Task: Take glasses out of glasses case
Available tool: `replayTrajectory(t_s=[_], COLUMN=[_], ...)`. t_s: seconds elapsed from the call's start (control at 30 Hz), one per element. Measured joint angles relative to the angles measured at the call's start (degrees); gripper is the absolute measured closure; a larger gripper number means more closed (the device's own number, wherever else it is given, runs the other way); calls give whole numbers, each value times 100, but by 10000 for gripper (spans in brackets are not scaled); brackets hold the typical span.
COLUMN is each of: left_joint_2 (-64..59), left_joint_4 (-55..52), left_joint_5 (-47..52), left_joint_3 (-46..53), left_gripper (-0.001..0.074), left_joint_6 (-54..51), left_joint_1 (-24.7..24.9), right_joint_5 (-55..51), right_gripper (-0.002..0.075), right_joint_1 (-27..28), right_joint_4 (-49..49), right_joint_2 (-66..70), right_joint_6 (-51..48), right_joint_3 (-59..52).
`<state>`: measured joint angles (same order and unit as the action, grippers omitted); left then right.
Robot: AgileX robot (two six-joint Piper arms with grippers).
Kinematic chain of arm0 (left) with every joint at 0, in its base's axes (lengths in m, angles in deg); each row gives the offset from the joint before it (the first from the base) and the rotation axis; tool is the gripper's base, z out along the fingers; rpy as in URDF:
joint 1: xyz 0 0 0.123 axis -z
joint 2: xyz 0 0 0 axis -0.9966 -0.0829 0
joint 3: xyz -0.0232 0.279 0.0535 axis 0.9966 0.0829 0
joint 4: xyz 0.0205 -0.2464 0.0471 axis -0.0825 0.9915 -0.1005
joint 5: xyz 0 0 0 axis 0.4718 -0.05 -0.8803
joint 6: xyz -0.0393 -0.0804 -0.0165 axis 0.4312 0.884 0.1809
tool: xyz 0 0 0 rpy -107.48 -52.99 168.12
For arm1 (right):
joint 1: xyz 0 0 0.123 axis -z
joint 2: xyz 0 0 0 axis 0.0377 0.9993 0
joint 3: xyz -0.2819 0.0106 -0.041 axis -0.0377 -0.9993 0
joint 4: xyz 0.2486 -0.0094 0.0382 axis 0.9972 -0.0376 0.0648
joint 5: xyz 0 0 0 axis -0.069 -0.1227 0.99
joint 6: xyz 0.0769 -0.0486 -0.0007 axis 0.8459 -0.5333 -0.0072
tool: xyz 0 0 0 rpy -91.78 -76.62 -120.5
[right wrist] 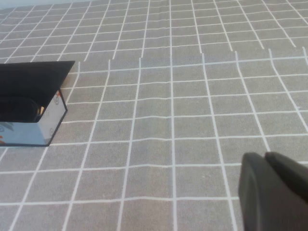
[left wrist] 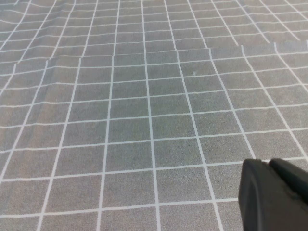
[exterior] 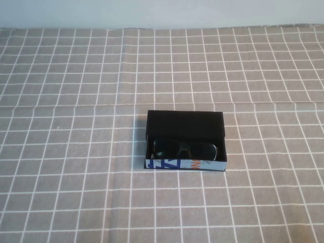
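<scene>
The glasses case point(exterior: 185, 125) is an open black box with a white front side printed in blue and orange, lying on the table just right of centre. The black glasses point(exterior: 185, 149) lie inside it, against the front side. Neither arm shows in the high view. My left gripper point(left wrist: 269, 163) is shut and empty over bare cloth; its wrist view shows no case. My right gripper point(right wrist: 265, 156) is shut and empty, well away from the case point(right wrist: 33, 86), which sits at the edge of the right wrist view with its inside dark.
A grey tablecloth with a white grid point(exterior: 76, 177) covers the whole table, with a fold line running across it behind the case. A pale wall point(exterior: 162, 12) runs along the far edge.
</scene>
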<state>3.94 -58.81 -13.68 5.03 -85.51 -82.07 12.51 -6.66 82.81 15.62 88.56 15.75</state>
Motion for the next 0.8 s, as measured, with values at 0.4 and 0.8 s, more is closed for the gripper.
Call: replayTrajectory(t_s=[0.4,0.8], left_joint_2=[0,0], left_joint_4=[0,0], left_joint_5=[0,0], left_joint_3=[0,0], left_gripper=[740,740], left_joint_6=[0,0], left_joint_1=[0,0], right_joint_5=[0,0], right_gripper=[744,744], right_joint_1=[0,0], right_joint_4=[0,440], right_joint_2=[0,0], right_joint_6=[0,0], right_joint_3=[0,0])
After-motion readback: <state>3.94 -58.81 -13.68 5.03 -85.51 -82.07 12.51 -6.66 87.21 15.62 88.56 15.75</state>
